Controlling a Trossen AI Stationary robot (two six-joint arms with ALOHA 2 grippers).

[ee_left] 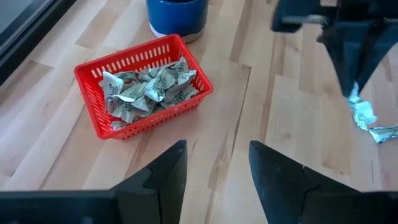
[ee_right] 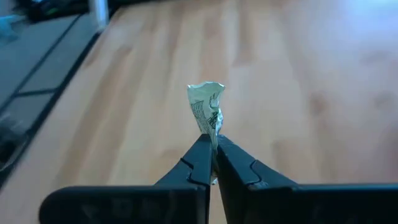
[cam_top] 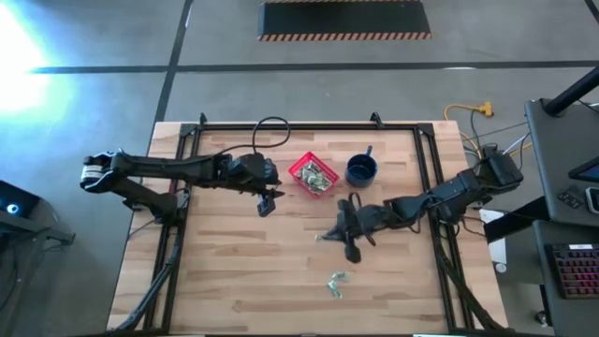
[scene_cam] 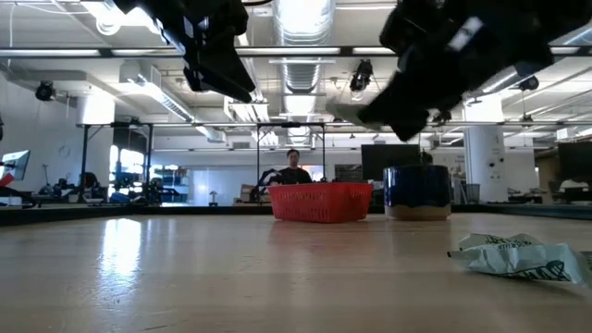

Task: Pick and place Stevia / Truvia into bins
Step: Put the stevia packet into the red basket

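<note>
A: Strong glare is flooding the floor at the high view's upper left corner, while the wooden table is lying evenly lit, with only soft shadows under the arms.

B: In the low view, ceiling lights are blazing white and silhouetting both arms. The right wrist view's background is blurring; only the pinched sachet is staying sharp.

Mug top cut off; sachet print unreadable, blurred
</note>
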